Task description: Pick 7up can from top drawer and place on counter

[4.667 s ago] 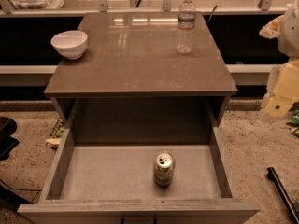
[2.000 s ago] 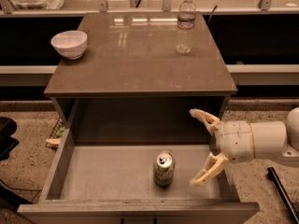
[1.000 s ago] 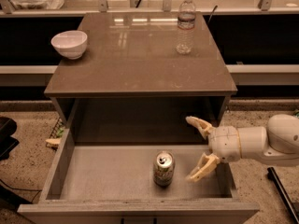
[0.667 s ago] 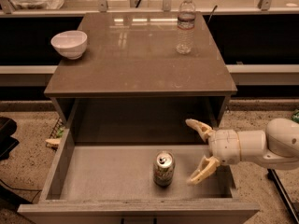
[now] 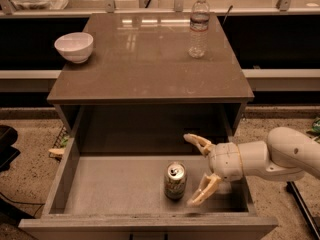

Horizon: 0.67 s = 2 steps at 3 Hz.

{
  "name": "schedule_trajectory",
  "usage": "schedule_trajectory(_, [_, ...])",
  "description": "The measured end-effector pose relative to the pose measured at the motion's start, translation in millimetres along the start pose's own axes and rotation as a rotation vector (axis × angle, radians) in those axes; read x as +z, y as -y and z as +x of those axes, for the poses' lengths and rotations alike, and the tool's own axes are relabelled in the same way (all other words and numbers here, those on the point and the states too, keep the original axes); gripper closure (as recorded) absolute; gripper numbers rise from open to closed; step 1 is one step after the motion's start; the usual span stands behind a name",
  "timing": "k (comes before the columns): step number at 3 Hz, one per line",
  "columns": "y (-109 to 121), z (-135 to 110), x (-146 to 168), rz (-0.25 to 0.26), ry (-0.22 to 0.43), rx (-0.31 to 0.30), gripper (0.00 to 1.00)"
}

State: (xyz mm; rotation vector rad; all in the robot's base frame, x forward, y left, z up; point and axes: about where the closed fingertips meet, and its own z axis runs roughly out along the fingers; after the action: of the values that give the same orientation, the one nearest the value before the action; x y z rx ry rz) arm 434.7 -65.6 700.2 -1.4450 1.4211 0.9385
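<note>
While its two fingers are spread wide with nothing between them, the gripper (image 5: pixel 189 170) hangs inside the open top drawer (image 5: pixel 107 186), reaching in from the right. The upper finger points toward the back of the drawer and the lower one toward the front lip. Just to its left, the 7up can (image 5: pixel 175 180) stands upright on the drawer floor near the front; whether a finger touches it cannot be told. On the counter (image 5: pixel 145 66) above sit a white bowl (image 5: pixel 74 46) at the left edge and a clear water bottle (image 5: pixel 198 26) toward the back right.
</note>
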Motion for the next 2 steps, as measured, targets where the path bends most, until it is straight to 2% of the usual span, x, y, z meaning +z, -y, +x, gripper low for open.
schedule_trajectory(1, [-2.8, 11.1, 17.4, -0.027, -0.023, 0.017, 0.0])
schedule_trajectory(2, [-5.8, 23.2, 31.0, -0.053, -0.026, 0.039, 0.18])
